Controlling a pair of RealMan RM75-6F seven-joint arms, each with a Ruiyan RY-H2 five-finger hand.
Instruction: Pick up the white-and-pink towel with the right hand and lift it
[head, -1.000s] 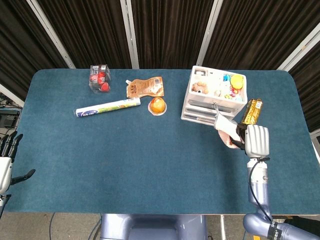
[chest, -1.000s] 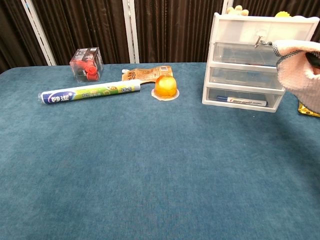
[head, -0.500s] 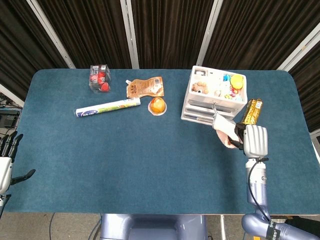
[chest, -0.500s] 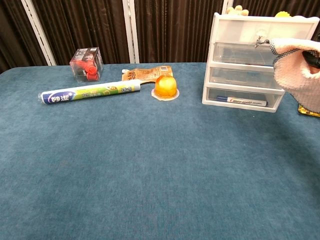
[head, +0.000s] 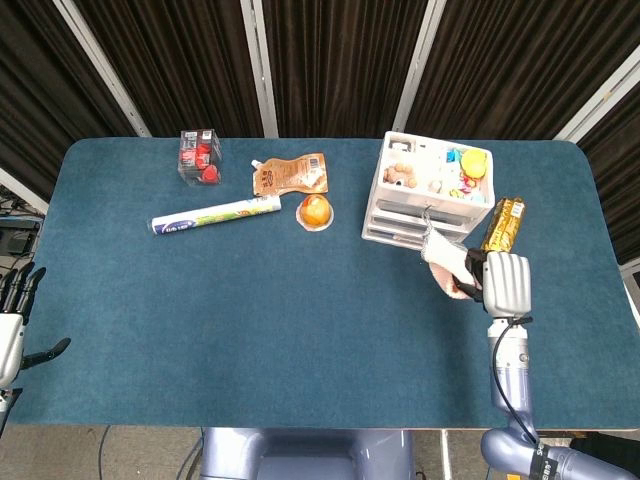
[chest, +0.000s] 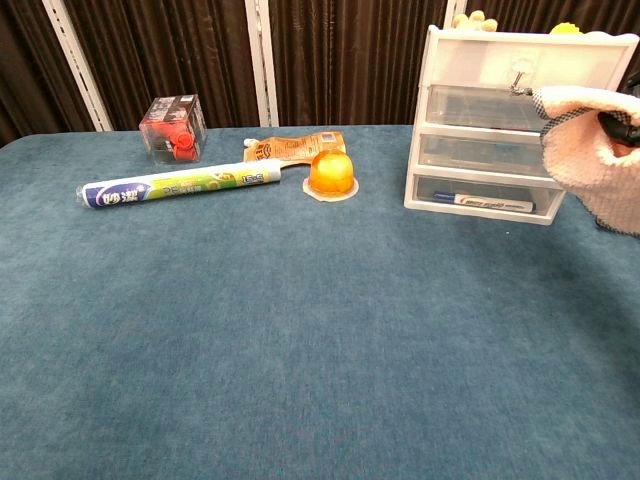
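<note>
The white-and-pink towel (head: 444, 264) hangs bunched in my right hand (head: 503, 283), which grips it above the blue table, just in front of the drawer unit. In the chest view the towel (chest: 590, 155) fills the right edge in mid-air, and only a dark bit of the right hand (chest: 622, 122) shows behind it. At the far left edge of the head view, off the table, my left hand (head: 14, 318) holds nothing and its fingers are spread.
A white three-drawer unit (head: 428, 192) with small items on top stands at the back right. A yellow snack pack (head: 503, 224) lies beside it. A rolled tube (head: 215, 214), an orange jelly cup (head: 315, 212), a brown pouch (head: 290, 174) and a clear box (head: 200, 157) sit at the back left.
My right hand has barely moved with the towel. The left hand has stayed still.
</note>
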